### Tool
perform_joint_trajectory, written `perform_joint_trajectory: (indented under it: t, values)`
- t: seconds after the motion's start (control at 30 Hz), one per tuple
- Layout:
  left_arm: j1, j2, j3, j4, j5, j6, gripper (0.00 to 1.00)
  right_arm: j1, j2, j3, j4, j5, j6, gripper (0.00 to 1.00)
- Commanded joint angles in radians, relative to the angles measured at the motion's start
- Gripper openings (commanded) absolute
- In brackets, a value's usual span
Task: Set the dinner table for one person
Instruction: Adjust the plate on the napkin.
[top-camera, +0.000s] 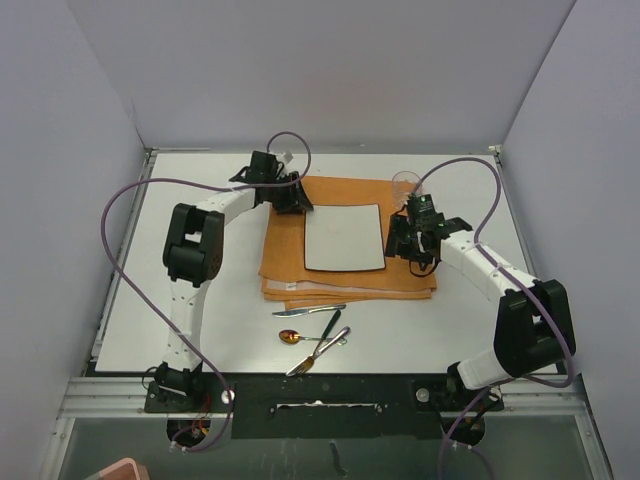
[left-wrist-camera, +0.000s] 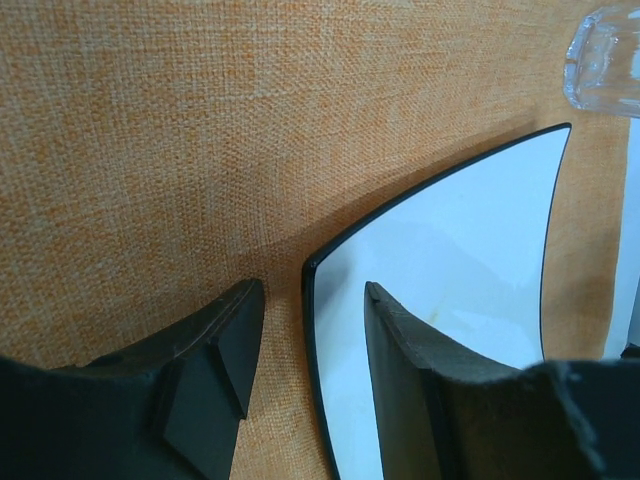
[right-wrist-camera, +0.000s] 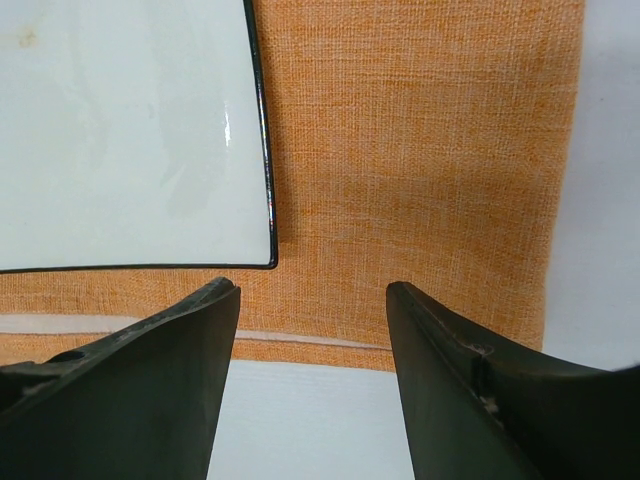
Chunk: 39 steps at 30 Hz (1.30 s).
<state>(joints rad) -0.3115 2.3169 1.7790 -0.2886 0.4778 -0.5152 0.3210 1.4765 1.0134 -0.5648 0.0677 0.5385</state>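
The dinner table (top-camera: 200, 320) is a wide white-grey top. An orange folded cloth (top-camera: 345, 285) lies at its middle with a square white plate (top-camera: 345, 238) on it. My left gripper (top-camera: 295, 200) is open at the plate's far left corner. In the left wrist view (left-wrist-camera: 311, 290) one finger is over the cloth (left-wrist-camera: 150, 150) and the other over the plate (left-wrist-camera: 460, 250), with the black rim between them. My right gripper (top-camera: 415, 245) is open and empty to the right of the plate. The right wrist view (right-wrist-camera: 312, 288) shows it above the cloth's edge (right-wrist-camera: 400, 150), with the plate's corner (right-wrist-camera: 130, 130) nearby.
A clear glass (top-camera: 405, 182) stands at the cloth's far right corner and shows in the left wrist view (left-wrist-camera: 605, 55). A knife (top-camera: 308, 311), a spoon (top-camera: 300, 335) and a fork (top-camera: 320, 352) lie on the table in front of the cloth. Grey walls enclose the table.
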Motion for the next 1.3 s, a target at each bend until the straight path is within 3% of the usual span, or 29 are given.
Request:
perform_joint_trajectory:
  t: [0.0,0.23,0.47,0.6,1.27]
  values:
    - [0.006,0.053,0.048,0.072,0.031,-0.003,0.43,-0.005,-0.041,0.037,-0.004,0.01,-0.014,0.61]
    - [0.006,0.075,0.062,0.116,0.052,-0.039,0.4,-0.008,-0.042,0.04,-0.014,0.02,-0.023,0.61]
    - [0.004,0.073,0.083,0.129,0.063,-0.065,0.19,-0.011,-0.032,0.034,-0.014,0.027,-0.021,0.61]
    - [0.003,0.059,0.082,0.148,0.071,-0.078,0.0,-0.012,-0.026,0.025,-0.008,0.027,-0.013,0.61]
    - [-0.06,0.076,0.149,0.198,0.01,-0.139,0.0,-0.012,-0.038,-0.009,-0.003,0.046,-0.003,0.61]
